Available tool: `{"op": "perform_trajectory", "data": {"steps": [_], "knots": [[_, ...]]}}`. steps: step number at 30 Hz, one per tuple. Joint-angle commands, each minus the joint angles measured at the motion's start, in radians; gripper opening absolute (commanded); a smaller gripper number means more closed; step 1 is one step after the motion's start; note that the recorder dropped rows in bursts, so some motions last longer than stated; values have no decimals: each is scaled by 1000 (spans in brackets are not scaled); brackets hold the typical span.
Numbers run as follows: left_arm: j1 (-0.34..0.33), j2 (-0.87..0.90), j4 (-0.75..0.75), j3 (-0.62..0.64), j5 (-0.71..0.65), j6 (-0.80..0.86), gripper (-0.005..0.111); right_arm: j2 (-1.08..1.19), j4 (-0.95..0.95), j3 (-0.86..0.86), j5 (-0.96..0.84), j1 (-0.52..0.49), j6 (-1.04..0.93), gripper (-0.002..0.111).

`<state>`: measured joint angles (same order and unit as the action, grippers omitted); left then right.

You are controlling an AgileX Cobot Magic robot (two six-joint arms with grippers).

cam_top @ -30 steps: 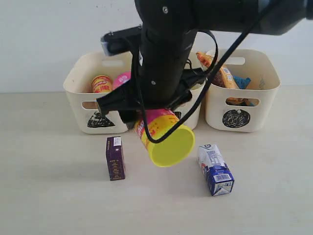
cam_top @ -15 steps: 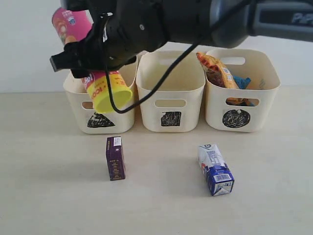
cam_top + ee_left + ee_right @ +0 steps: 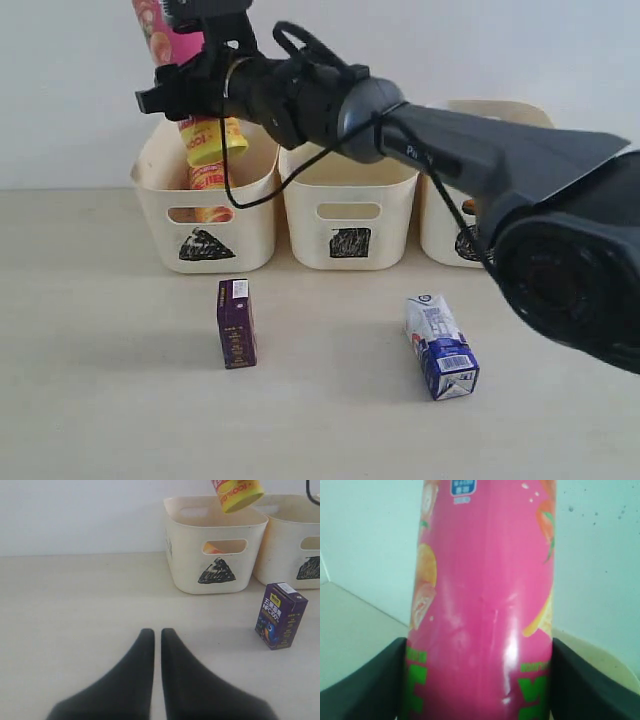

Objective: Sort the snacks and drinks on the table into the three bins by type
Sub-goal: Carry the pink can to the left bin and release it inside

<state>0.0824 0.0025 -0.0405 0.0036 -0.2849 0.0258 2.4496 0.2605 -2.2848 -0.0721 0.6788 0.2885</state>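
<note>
My right gripper (image 3: 190, 90) reaches across to the left, shut on the pink chip tube (image 3: 155, 25). The tube hangs tilted over the triangle bin (image 3: 160, 190), with its yellow-green lid (image 3: 215, 140) at the bottom. In the right wrist view the tube (image 3: 485, 605) fills the space between the fingers (image 3: 370, 680). The orange-yellow tube (image 3: 208, 178) stands inside that bin. On the table (image 3: 100, 380), the purple carton (image 3: 236, 323) and the white and blue carton (image 3: 441, 347) lie in front of the bins. My left gripper (image 3: 152, 632) hovers low over the table, shut and empty. The foil bags are hidden.
The square bin (image 3: 348, 215) stands in the middle. The right arm (image 3: 480, 150) covers most of the circle bin (image 3: 440, 235). In the left wrist view the triangle bin (image 3: 185, 565) and the purple carton (image 3: 280, 615) lie ahead of the left gripper.
The right gripper carried the pink tube from above the middle of the table up and left to over the triangle bin. The arm now hides the circle bin. The cartons stayed put.
</note>
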Motion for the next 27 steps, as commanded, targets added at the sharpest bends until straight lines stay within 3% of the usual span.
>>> {"op": "perform_trajectory", "data": {"steps": [1, 3, 5, 7, 8, 10, 22, 25, 27], "knots": [[-2, -2, 0, -4, 7, -9, 4, 115, 11, -84, 150, -36, -11, 0], [-2, -2, 0, -4, 7, -9, 4, 153, 11, -112, 176, -40, -11, 1], [-2, -2, 0, -4, 7, -9, 4, 191, 11, -135, 181, -40, -31, 16], [-2, -2, 0, -4, 7, -9, 4, 207, 11, -138, 152, -41, -46, 47], [-2, -2, 0, -4, 7, -9, 4, 209, 11, -138, 135, -41, -52, 67], [-2, -2, 0, -4, 7, -9, 4, 209, 11, -138, 102, -41, -52, 82], [-2, -2, 0, -4, 7, -9, 4, 32, -53, -140, -335, 17, -130, 83], [-2, -2, 0, -4, 7, -9, 4, -7, -48, -140, -433, 40, -147, 77], [-2, -2, 0, -4, 7, -9, 4, -27, -48, -140, -512, 51, -147, 65]]}}
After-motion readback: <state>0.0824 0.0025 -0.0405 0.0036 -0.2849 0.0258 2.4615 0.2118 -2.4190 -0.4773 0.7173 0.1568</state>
